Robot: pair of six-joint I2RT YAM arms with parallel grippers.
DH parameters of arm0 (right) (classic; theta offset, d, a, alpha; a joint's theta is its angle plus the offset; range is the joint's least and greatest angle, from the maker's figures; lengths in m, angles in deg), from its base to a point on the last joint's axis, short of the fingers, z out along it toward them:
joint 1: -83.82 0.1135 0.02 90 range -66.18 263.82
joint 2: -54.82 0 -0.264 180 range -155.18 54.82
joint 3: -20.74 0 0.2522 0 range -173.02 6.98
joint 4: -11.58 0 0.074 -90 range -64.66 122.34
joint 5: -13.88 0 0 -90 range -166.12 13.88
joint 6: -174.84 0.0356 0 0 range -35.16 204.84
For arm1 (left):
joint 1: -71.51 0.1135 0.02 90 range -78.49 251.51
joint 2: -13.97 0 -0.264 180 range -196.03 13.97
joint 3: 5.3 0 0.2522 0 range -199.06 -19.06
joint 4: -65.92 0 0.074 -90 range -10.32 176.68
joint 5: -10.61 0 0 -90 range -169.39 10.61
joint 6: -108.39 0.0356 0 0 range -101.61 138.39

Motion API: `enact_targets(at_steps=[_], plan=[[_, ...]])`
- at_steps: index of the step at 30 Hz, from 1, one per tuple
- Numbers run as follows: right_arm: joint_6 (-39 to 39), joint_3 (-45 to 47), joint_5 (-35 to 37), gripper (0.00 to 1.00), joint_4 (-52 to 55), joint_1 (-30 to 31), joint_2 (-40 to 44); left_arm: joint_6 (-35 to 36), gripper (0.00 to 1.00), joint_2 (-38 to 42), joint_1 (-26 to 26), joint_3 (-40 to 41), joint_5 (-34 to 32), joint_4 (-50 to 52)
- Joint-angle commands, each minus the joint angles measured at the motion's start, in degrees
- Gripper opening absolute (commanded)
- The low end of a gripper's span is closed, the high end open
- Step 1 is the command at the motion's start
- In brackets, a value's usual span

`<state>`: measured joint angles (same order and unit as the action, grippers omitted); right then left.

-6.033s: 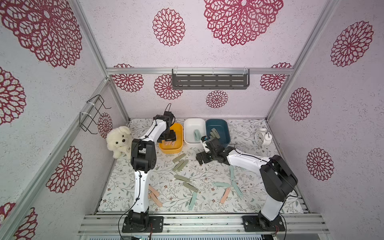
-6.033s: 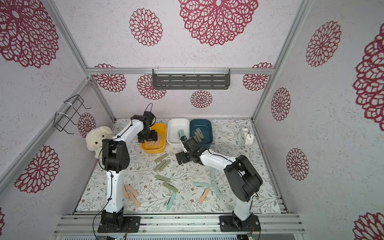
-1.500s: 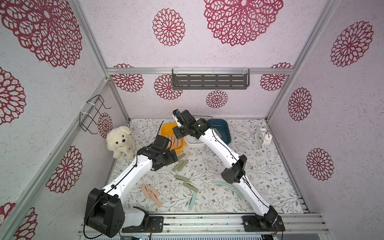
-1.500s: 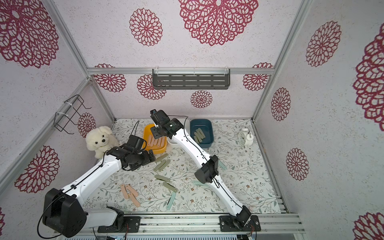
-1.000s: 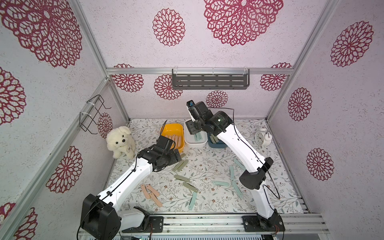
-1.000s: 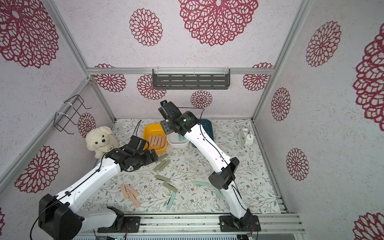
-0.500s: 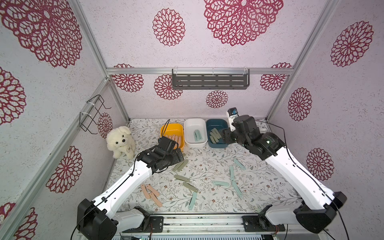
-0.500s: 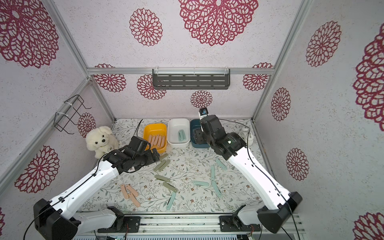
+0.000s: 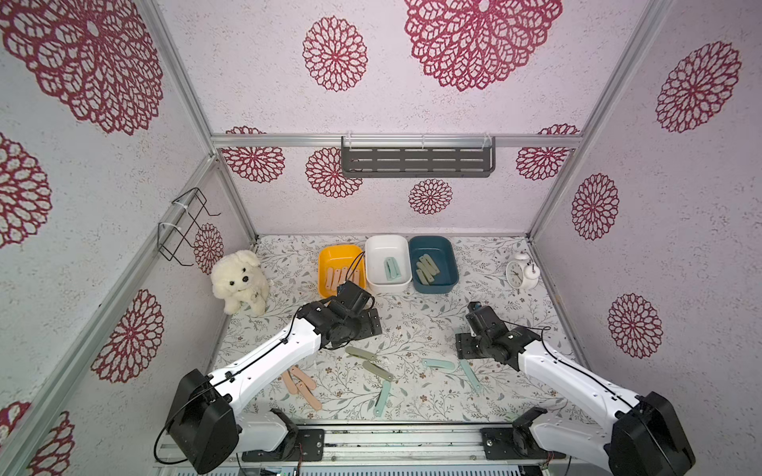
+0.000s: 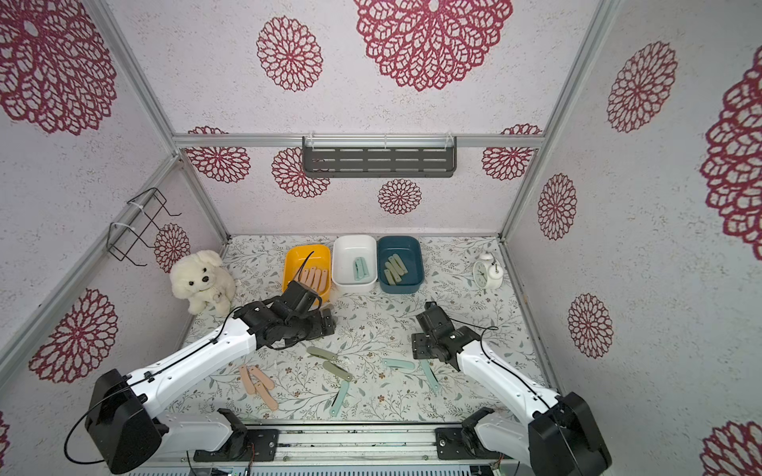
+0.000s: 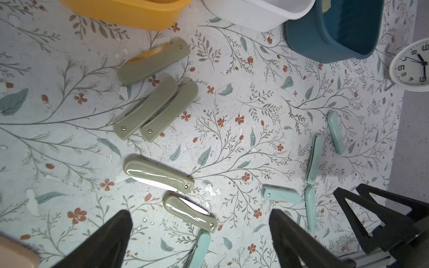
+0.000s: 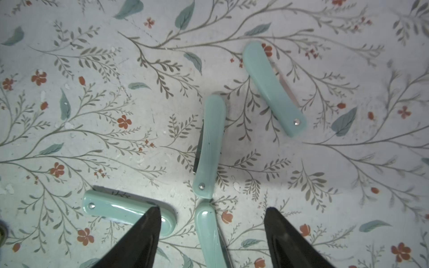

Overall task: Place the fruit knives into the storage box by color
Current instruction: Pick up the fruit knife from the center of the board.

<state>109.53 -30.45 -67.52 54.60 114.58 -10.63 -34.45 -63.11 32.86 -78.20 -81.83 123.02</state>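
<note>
We see the left gripper (image 11: pixel 200 212) released, jaws spread wide and empty, above sage knives (image 11: pixel 159 176) just in front of the white box (image 9: pixel 387 287). The right gripper (image 12: pixel 211 210), further front and right of the white box, is parted too, grasping nothing, with a teal knife (image 12: pixel 210 232) lying between its fingers. Inside the white box lie teal knives (image 9: pixel 391 268). Peach knives (image 9: pixel 340 277) fill the yellow box (image 9: pixel 340 253) at its left. More sage knives lie in the blue box (image 9: pixel 437 287) at its right.
</note>
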Motion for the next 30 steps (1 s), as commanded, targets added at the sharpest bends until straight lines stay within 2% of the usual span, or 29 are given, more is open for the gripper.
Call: enact_targets(at_steps=[1, 4, 9, 20, 25, 30], plan=[[2.29, -0.34, -1.98, 0.73, -5.96, -1.81, -1.38, 1.12, 0.97, -1.76, -0.72, 0.77, 1.37, -2.93], [2.36, -0.73, -3.58, 0.71, -8.68, -3.21, -4.72, 1.58, 0.97, -3.21, -0.72, 0.56, 1.87, -3.47], [2.03, -2.88, -2.89, 0.60, -10.10, -3.78, -9.87, 3.28, 0.97, -4.89, -0.76, -0.35, 1.56, -3.05], [0.82, -6.84, -0.36, 0.56, -11.67, -4.46, -18.56, 5.98, 0.97, -8.22, -0.63, -0.44, 1.69, -4.20], [0.53, -8.26, -0.16, 0.47, -12.11, -5.40, -21.52, 6.51, 0.97, -8.59, -0.54, -0.41, 1.75, -4.90], [0.98, -7.79, -0.10, 0.44, -12.63, -5.47, -23.10, 6.96, 0.97, -8.46, -0.25, -0.20, 1.47, -5.07]])
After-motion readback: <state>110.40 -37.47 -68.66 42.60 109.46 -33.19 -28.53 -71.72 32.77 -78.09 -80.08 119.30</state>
